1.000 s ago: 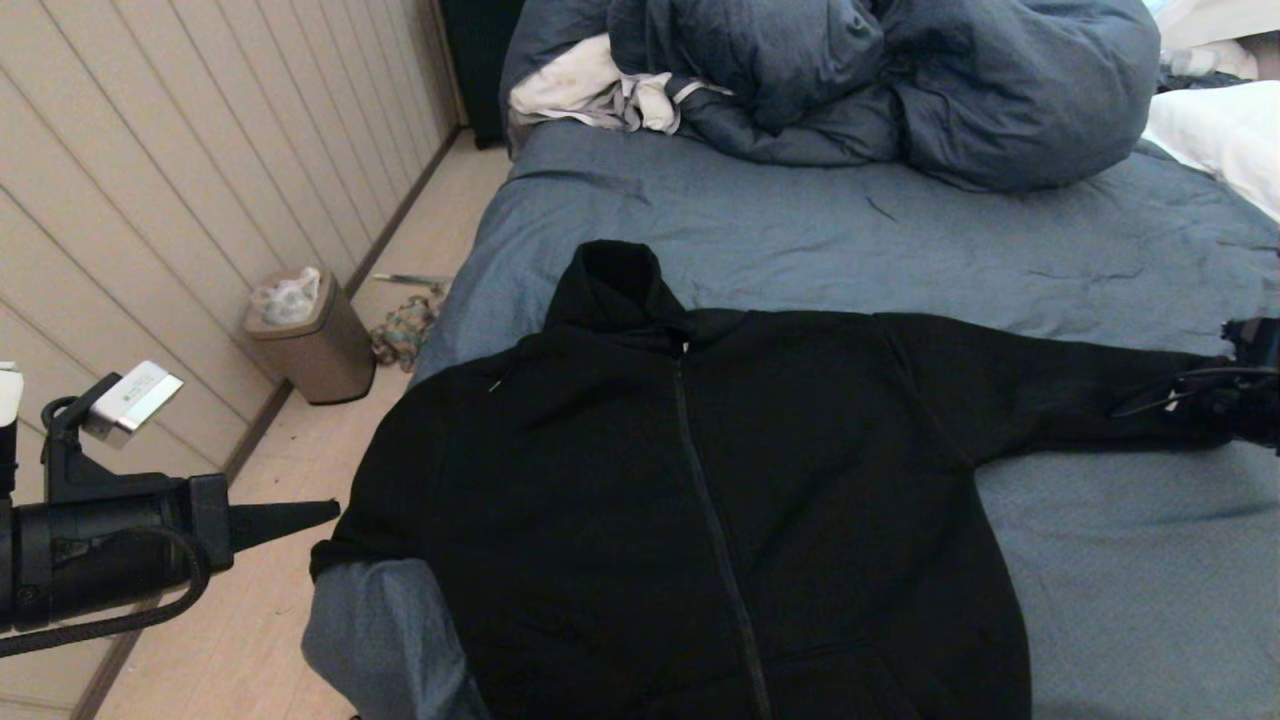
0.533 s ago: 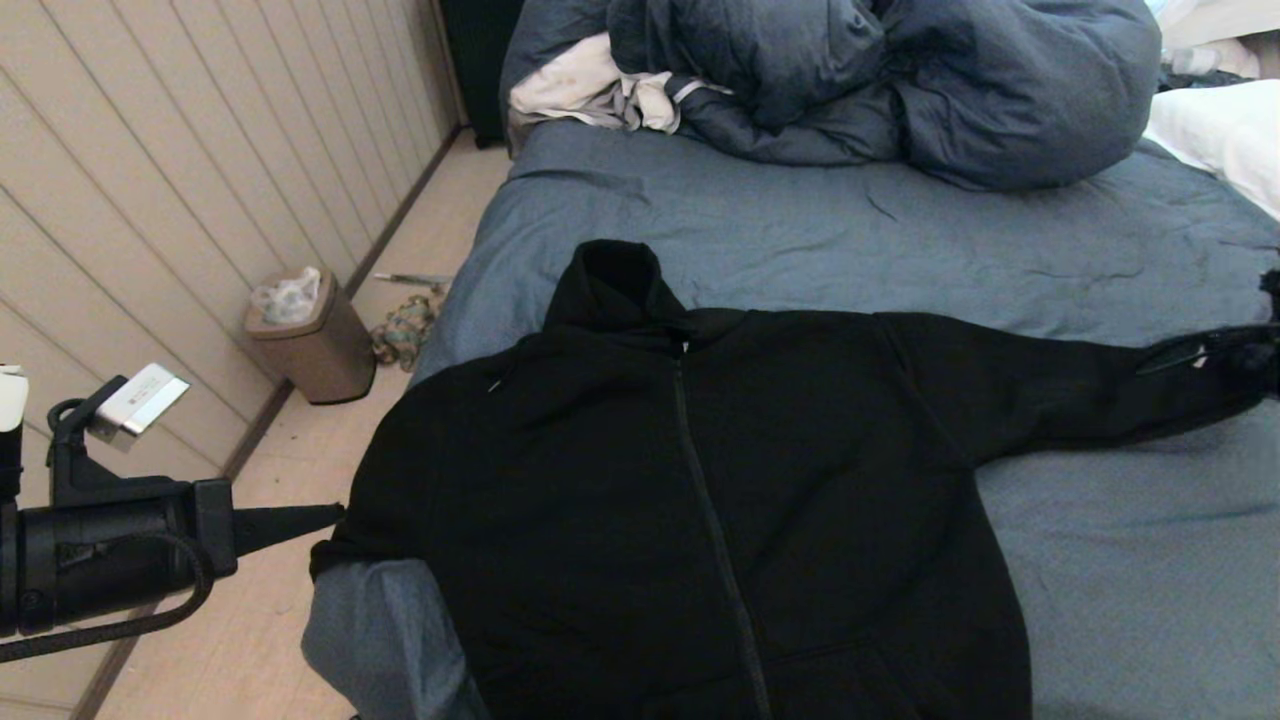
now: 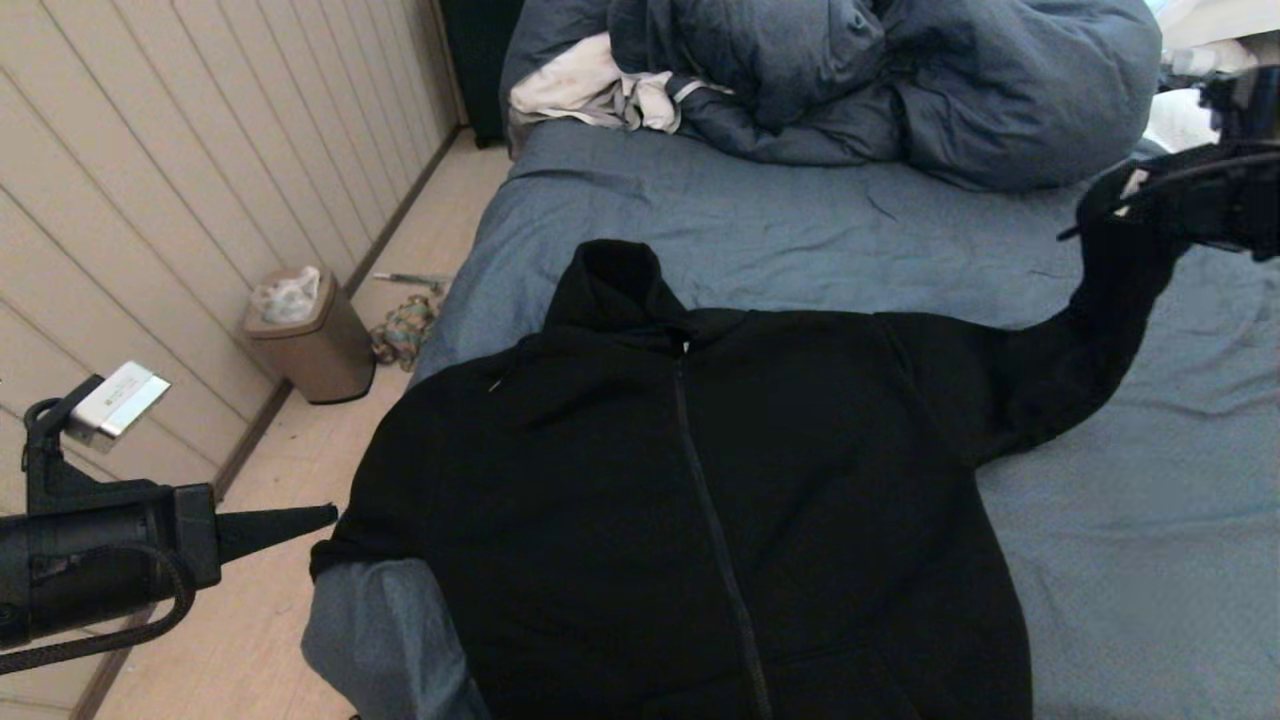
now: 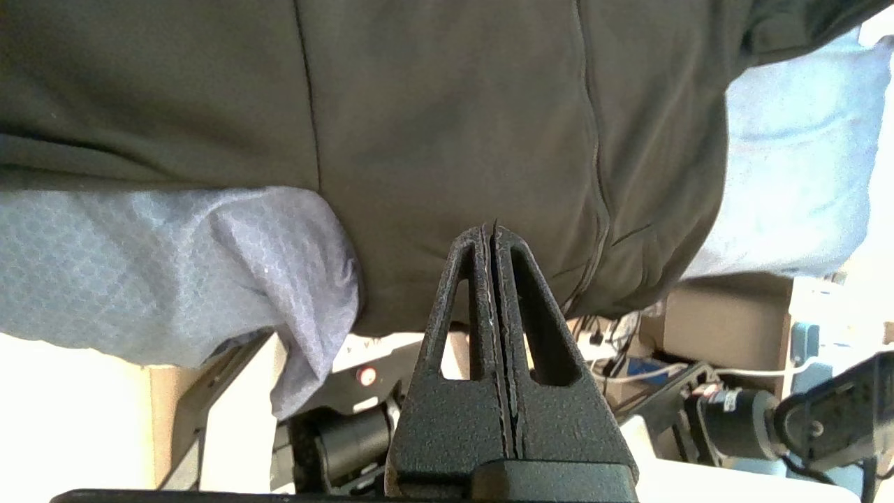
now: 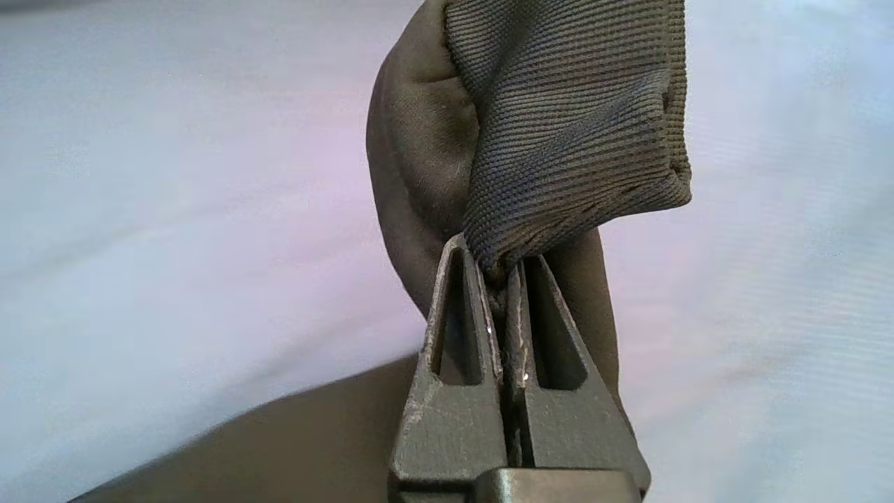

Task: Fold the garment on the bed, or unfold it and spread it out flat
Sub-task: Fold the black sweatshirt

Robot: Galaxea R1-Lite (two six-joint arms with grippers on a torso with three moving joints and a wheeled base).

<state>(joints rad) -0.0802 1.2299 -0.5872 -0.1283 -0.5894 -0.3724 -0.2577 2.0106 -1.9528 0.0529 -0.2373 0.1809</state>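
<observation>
the garment (image 3: pixel 690 500) lies face up across the near left part of the bed (image 3: pixel 800 230), zipper closed, hood pointing toward the far end, its left shoulder and side hanging over the mattress edge. one sleeve (image 3: pixel 1090 330) is off the sheet, rising to my right gripper (image 5: pixel 497 269), whose fingers are clamped on the ribbed cuff (image 5: pixel 573 133); the pinch catches only the cuff's edge, with a fold of sleeve behind it.

my read is that i'm folding this sleeve in across the chest. to do it well i'd carry the cuff in an arc toward the zipper, high enough that the sleeve doesn't drag the body sideways, then lower it flat before letting go. the grip is shallow, so i'd move slowly and avoid any tug.

my left gripper (image 4: pixel 494 234) waits off the bed's left edge, just beside the hanging side of the garment, fingers pressed together on nothing.

beyond, a duvet (image 3: pixel 880 80) is heaped at the far end, and a bin (image 3: pixel 310 340) stands on the floor.

no brand, label or readable writing shows anywhere.
</observation>
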